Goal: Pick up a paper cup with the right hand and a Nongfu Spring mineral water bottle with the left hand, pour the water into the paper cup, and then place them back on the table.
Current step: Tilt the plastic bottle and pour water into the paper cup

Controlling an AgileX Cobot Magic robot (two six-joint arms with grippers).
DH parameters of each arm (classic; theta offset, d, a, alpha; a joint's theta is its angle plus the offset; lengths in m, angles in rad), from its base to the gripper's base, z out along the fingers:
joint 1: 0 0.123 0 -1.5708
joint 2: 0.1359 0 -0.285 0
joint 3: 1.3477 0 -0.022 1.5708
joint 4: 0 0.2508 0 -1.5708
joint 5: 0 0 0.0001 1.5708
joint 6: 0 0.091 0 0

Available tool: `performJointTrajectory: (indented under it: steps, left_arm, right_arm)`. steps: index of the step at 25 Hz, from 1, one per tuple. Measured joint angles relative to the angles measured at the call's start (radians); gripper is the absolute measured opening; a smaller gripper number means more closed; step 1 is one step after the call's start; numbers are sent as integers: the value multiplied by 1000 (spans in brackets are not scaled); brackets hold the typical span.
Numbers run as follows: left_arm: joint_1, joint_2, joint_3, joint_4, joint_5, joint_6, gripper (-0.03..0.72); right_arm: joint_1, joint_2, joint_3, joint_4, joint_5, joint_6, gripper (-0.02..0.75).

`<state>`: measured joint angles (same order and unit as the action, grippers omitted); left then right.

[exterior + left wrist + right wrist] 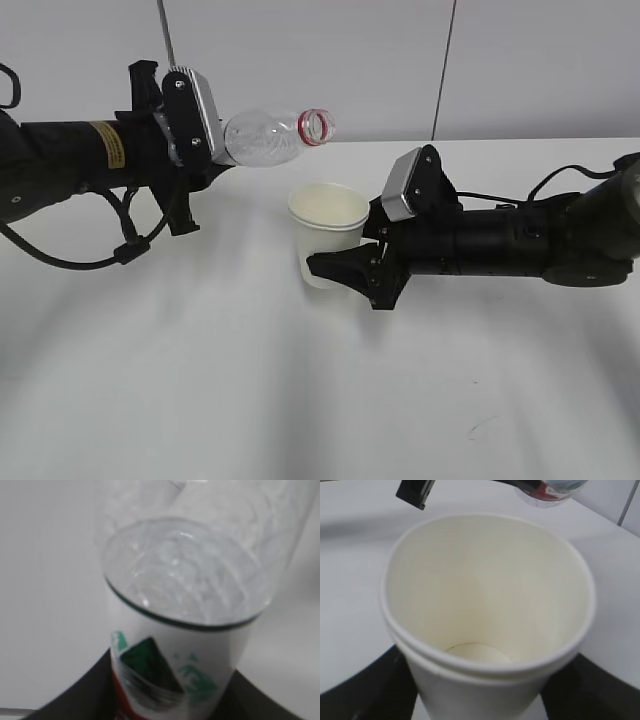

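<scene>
Looks like a robotics lab or test bench, not a home: a bare white table (300, 400) set vs. a plain grey-white panelled wall (540, 60) w/ thin dark seams. Two black robot arms w/ loose cables (60, 255) reach over it; no furniture or decor visible.

Bare table (250, 400) before both arms

Left hand (200, 150): reaching in level from the left edge of the exterior frame, wrist rolled so the silver-grey block faces up and right, fingers clamped around the lower half of the Nongfu Spring mineral water bottle (268, 137). Right hand (350, 262): stretched in low from the right edge, block on top, jaws closed on the paper cup (328, 232), near finger pointing left.
</scene>
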<state>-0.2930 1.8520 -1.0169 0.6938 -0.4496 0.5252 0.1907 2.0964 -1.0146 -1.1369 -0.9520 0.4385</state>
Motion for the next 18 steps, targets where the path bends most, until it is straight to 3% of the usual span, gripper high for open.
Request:
performJointTrajectory:
  steps: [18]
  left_arm:
    - [-1, 0, -3, -11, 3, 192, 304]
  right_arm:
    - [0, 0, 0, -42, 4, 1, 499]
